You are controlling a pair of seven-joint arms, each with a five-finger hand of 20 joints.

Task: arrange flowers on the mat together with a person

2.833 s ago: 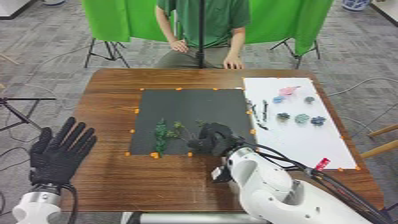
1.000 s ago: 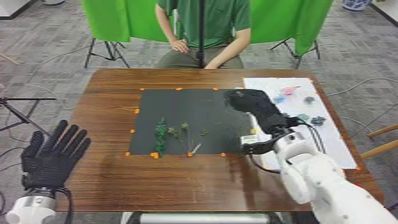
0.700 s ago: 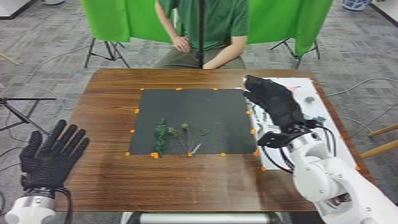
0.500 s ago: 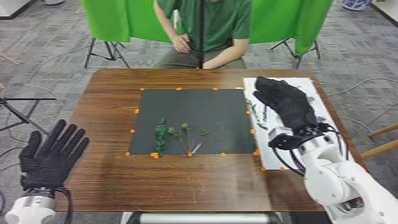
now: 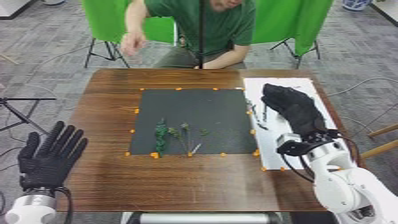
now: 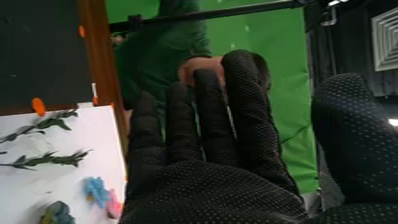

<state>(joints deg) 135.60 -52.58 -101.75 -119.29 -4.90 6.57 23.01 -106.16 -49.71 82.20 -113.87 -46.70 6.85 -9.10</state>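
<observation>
Both arms have smooth, glossy white shells: rounded, bulbous segments on the right arm (image 5: 334, 189), a tapered cylindrical section on the left arm (image 5: 34, 204), with dark parts at the wrists. Left robot hand (image 5: 48, 167) and right robot hand (image 5: 295, 109) both wear black fabric gloves; in the right wrist view the right one's knit is covered in rows of tiny pale dots. Black cables run outside the shells at both wrists, looping on the right, plus a small white boxy piece (image 5: 286, 138) there.

Green sprigs (image 5: 161, 137) lying on black mat (image 5: 191, 107), twigs (image 6: 55, 159), apparently pastel blooms (image 6: 97, 190) on white sheet (image 6: 98, 134)
</observation>
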